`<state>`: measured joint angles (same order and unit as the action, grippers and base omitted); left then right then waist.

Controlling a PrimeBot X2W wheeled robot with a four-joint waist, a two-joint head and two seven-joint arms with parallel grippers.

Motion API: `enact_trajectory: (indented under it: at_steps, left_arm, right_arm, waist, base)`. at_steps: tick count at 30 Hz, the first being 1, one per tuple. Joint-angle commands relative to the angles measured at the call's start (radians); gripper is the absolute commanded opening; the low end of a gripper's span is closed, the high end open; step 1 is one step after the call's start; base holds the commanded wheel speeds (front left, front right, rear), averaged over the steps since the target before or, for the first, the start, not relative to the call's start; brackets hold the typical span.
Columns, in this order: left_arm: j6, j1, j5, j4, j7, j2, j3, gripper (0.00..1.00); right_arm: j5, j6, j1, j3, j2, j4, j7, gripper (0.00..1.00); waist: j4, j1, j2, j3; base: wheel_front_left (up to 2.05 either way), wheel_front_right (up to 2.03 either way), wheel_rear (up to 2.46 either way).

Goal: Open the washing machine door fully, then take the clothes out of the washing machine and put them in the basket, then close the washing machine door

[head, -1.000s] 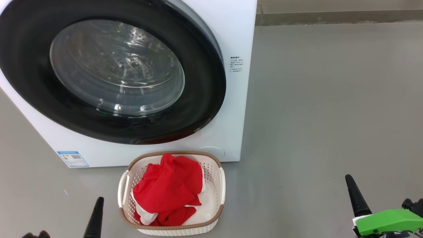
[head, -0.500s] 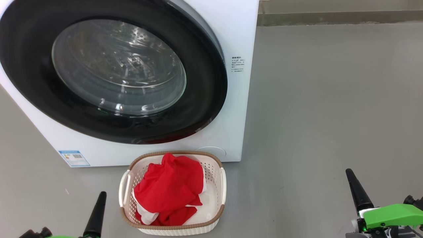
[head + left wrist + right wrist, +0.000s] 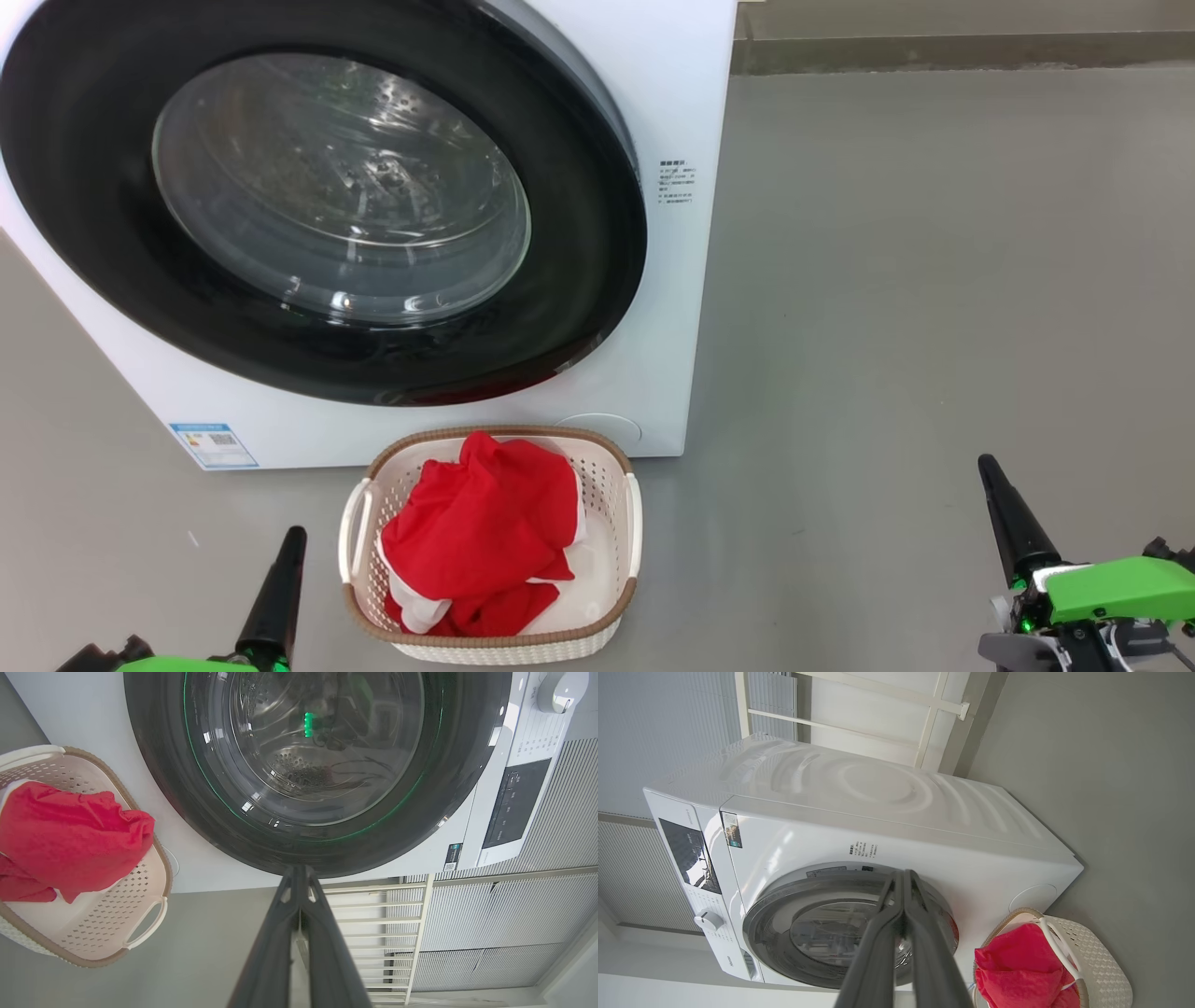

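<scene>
The white washing machine (image 3: 672, 84) stands ahead, and its black-rimmed washing machine door (image 3: 579, 280) sits flat against the front. The red and white clothes (image 3: 476, 537) lie in the cream basket (image 3: 627, 523) on the floor just before it. My left gripper (image 3: 291, 541) is shut and empty at the lower left, a little left of the basket. Far right of the basket, my right gripper (image 3: 988, 469) is shut and empty as well. The left wrist view has the door (image 3: 163, 779), basket (image 3: 140, 924) and clothes (image 3: 65, 835); the right wrist view has the machine (image 3: 887, 802) and clothes (image 3: 1017, 970).
Grey floor (image 3: 934, 280) stretches to the right of the machine, up to a low wall base (image 3: 934, 51) at the back. A blue label (image 3: 213, 446) sits at the machine's lower left corner. A white frame and ribbed panels (image 3: 490, 924) stand beside the machine.
Both grippers have risen a little in the head view, showing more green housing. The whole picture has drifted slightly right, so the camera moved. Door, basket and clothes stay put.
</scene>
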<state>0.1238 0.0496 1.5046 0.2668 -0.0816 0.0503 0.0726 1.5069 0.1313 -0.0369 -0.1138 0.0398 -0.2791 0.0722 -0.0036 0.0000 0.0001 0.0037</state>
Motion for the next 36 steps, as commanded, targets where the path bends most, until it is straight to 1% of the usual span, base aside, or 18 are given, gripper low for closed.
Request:
enact_trajectory:
  at_steps: [1, 8, 36]
  left_arm:
    - [0.007, 0.047, 0.035, -0.022, -0.012, 0.006, 0.037, 0.0]
    - [0.007, 0.058, 0.104, -0.022, -0.032, 0.0, 0.042, 0.0]
    - [0.007, 0.058, 0.104, -0.022, -0.032, 0.0, 0.042, 0.0]
  right_arm:
    - [0.039, 0.0, -0.056, 0.014, 0.018, 0.032, 0.011, 0.0]
    - [0.111, -0.001, -0.07, 0.011, 0.019, 0.035, 0.032, 0.0]
    - [0.108, -0.001, -0.07, 0.007, 0.016, 0.035, 0.035, 0.0]
  waist:
    - [0.001, 0.0, -0.0001, 0.0]
    - [0.004, 0.0, -0.0001, -0.001]
    - [0.004, 0.0, -0.0001, -0.001]
  base:
    - [0.0, 0.0, 0.0]
    - [0.0, 0.0, 0.0]
    - [0.0, 0.0, 0.0]
